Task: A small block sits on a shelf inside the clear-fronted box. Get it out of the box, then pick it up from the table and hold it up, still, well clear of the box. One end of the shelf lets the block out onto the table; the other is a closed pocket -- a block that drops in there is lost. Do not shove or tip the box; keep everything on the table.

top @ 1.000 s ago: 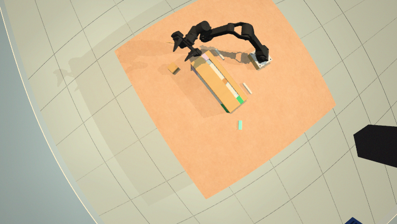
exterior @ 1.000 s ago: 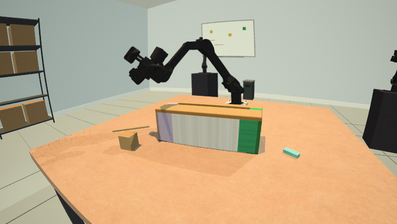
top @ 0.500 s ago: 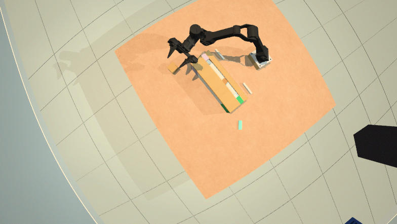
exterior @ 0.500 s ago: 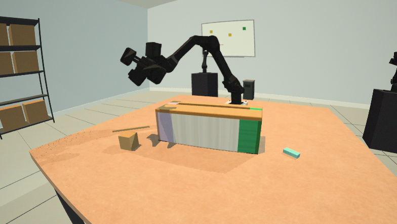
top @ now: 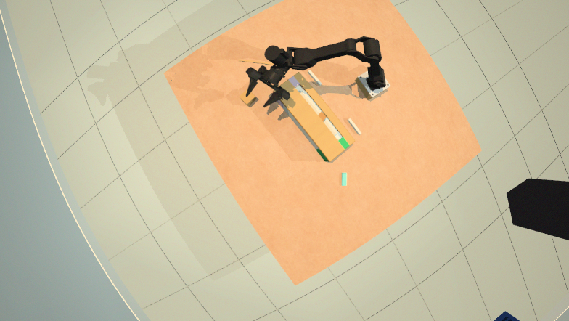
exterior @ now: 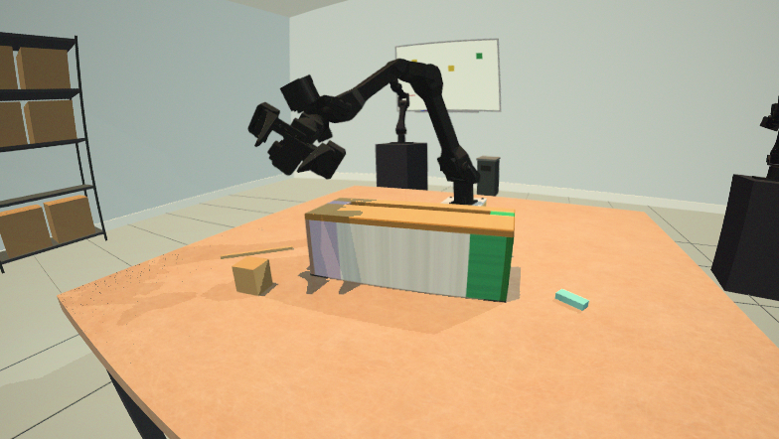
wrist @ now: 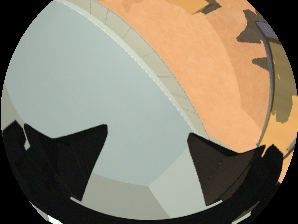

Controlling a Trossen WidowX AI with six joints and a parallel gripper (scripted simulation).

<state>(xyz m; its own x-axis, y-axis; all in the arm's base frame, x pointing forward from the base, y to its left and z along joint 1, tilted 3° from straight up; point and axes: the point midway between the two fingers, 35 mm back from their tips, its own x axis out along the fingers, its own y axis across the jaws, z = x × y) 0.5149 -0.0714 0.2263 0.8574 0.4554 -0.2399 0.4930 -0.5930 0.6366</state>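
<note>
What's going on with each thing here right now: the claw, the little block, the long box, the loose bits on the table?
Gripper: jaws open, empty, raised above the table.
Small tan block: out of the box, on the table, resting flat.
Box: upright on the table.
Teal bar: lying flat, apart from the box.
Thin stick: lying flat behind the block.

Block (exterior: 251, 275) on worktop (exterior: 382, 370), just beside box (exterior: 408, 245) left end; hand (exterior: 297, 142) above, between them; small bar (exterior: 571, 299) well right of box.
</note>
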